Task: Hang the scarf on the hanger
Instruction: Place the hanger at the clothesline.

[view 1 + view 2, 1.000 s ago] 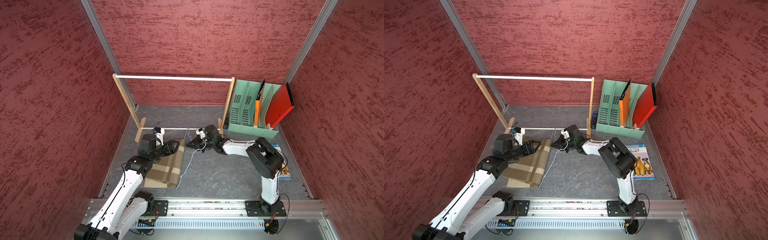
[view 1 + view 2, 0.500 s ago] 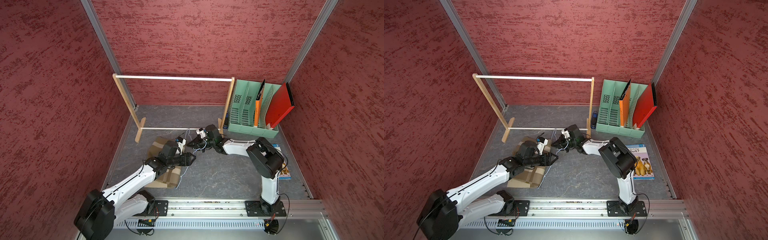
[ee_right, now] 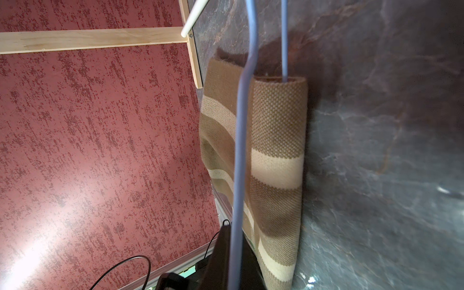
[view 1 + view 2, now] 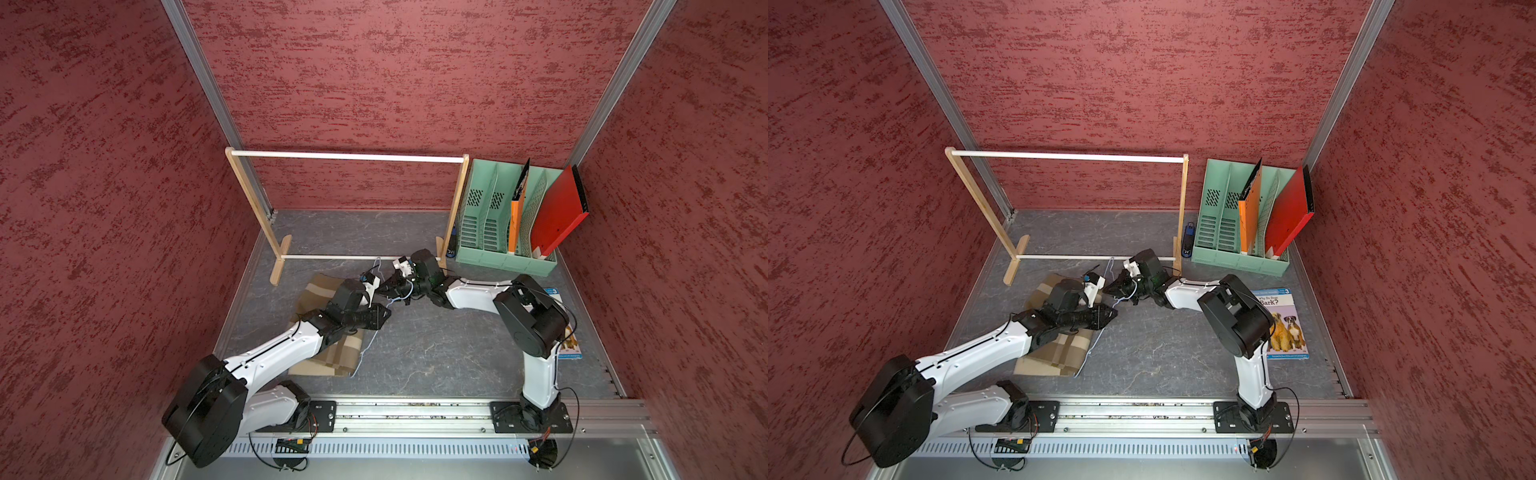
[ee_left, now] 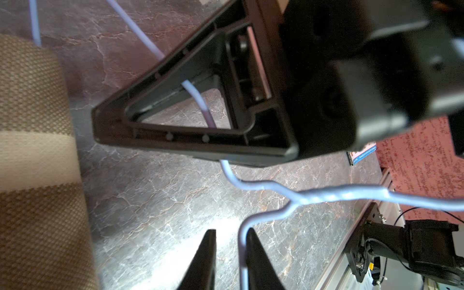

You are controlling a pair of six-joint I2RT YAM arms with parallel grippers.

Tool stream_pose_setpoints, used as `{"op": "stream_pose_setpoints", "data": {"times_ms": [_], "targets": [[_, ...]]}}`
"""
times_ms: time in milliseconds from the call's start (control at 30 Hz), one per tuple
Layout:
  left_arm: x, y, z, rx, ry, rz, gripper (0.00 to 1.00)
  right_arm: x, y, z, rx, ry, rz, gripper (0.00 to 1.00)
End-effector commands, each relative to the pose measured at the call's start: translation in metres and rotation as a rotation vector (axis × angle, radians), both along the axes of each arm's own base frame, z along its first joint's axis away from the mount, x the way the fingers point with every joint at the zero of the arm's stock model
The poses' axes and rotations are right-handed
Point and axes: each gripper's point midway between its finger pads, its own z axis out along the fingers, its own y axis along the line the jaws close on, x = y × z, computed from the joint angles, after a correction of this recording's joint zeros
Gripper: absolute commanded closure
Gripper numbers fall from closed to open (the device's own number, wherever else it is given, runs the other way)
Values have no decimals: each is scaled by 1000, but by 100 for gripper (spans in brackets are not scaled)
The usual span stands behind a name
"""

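Observation:
The tan plaid scarf (image 4: 328, 361) (image 4: 1059, 353) lies folded on the grey table, partly under my left arm. The pale blue wire hanger (image 4: 363, 353) (image 4: 1088, 353) lies along the scarf's right edge. In the right wrist view one hanger (image 3: 244, 100) wire runs into the fold of the scarf (image 3: 276, 150). My right gripper (image 4: 384, 289) (image 3: 234, 233) is shut on another hanger wire. My left gripper (image 4: 388, 313) (image 5: 231, 233) sits just in front of it, by the hanger's twisted neck (image 5: 339, 195). Its jaws stand narrowly apart, with the wire against one finger (image 5: 253, 251).
A wooden rack with white rods (image 4: 345, 156) stands behind the arms. At the back right, a mint file organiser (image 4: 498, 216) holds a red folder (image 4: 557, 212) and an orange one. A dog book (image 4: 1283, 324) lies at the right. A small blue object (image 4: 1188, 239) sits by the rack's foot.
My left arm has swung right, from over the scarf to the hanger's neck beside the right gripper, and its jaws have narrowed around the wire. The right arm has stayed put.

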Motion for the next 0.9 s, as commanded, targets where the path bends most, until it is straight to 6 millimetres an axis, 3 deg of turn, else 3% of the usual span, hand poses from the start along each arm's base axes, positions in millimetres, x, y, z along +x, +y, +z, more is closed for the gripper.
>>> {"op": "stream_pose_setpoints", "data": {"times_ms": [0, 167, 333, 633, 867], "targets": [[4, -10, 16, -42, -54, -31, 88, 11, -1, 27, 26, -67, -17, 100], [1, -14, 17, -60, -62, -52, 93, 14, -2, 25, 21, -68, -30, 99], [0, -13, 16, -65, -67, -48, 98, 22, -8, 27, 21, -80, -55, 90], [-2, -14, 17, -81, -75, -53, 99, 39, -17, 25, 11, -87, -109, 57], [-5, -13, 22, -97, -101, -57, 99, 58, -25, 21, -11, -102, -163, 46]]}}
